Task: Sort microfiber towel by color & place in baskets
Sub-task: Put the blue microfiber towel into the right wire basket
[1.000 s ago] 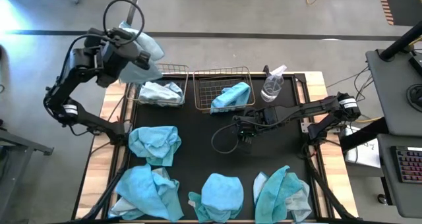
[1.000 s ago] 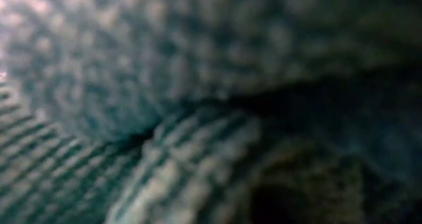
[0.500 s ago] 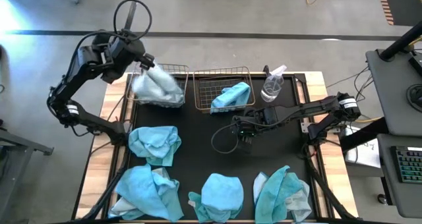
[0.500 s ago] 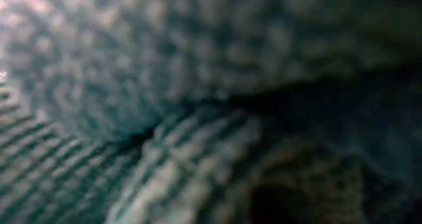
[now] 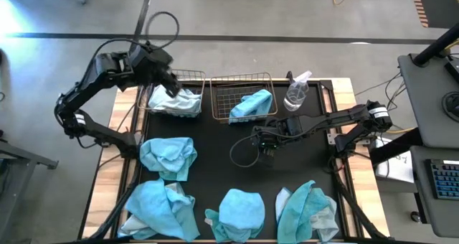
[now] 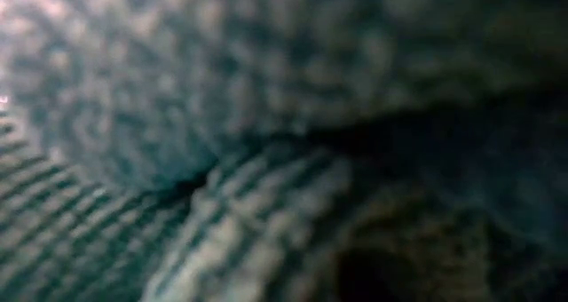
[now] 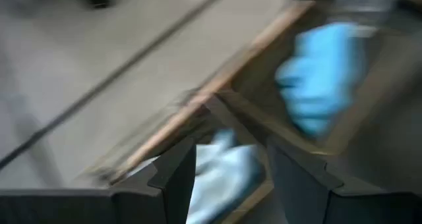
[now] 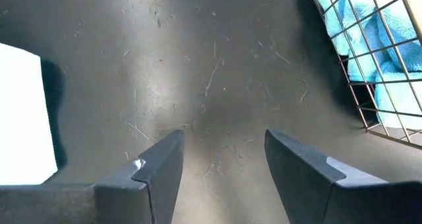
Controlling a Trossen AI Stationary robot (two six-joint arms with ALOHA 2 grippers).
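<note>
The pale grey-blue fuzzy towel has just dropped into the left brassy wire basket at 11 o'clock; the left gripper, fingers now spread and empty, hovers over it. 1 pale towel sorted; 4 turquoise fuzzy towels wait at 5 to 8 o'clock on the black mat. The right gripper rests spread at centre. Grey floor beyond

My low view is filled by blurred fuzzy cloth pressed against the lens. My left wrist view is motion-smeared. The turquoise towels along the high view's bottom are cut off by its edge.
</note>
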